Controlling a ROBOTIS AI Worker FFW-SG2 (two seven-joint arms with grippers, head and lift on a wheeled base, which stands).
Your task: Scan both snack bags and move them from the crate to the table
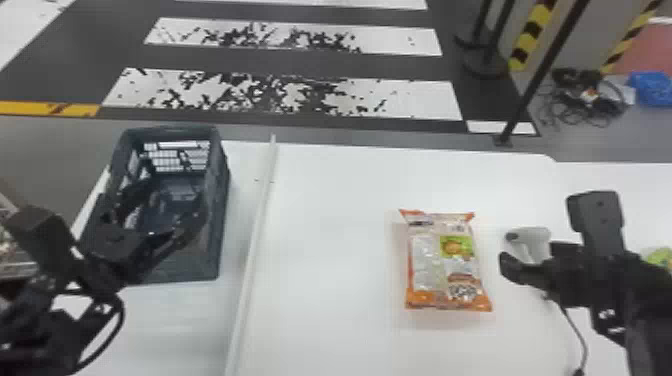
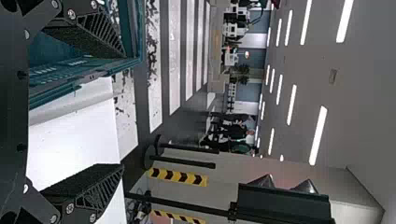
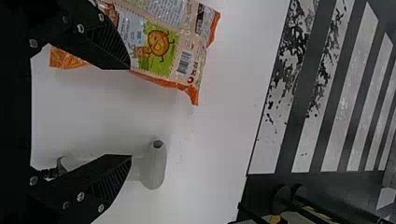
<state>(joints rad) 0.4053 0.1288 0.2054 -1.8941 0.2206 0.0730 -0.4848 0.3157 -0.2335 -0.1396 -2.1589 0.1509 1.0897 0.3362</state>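
Snack bag (image 1: 445, 262) is lying flat on the white counter (image 1: 325, 240), just to the left of the right tool (image 1: 536, 260), which has its fingers spread near the scanner (image 1: 529, 234), while the left tool (image 1: 174, 189) hangs over the crate (image 1: 221, 205), fingers apart too, can't really tell what's inside.

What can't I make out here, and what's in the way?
- Crate, head view: part of its inside, behind the left arm.
- Snack bag, head view: print too small; right wrist view: partly behind one of the right fingers, cut off by the edge.
- Scanner, right wrist view: part of its handle, behind the other finger.
- Green thing, head view: partly behind the right arm, cut off by the edge; can't tell what it is.
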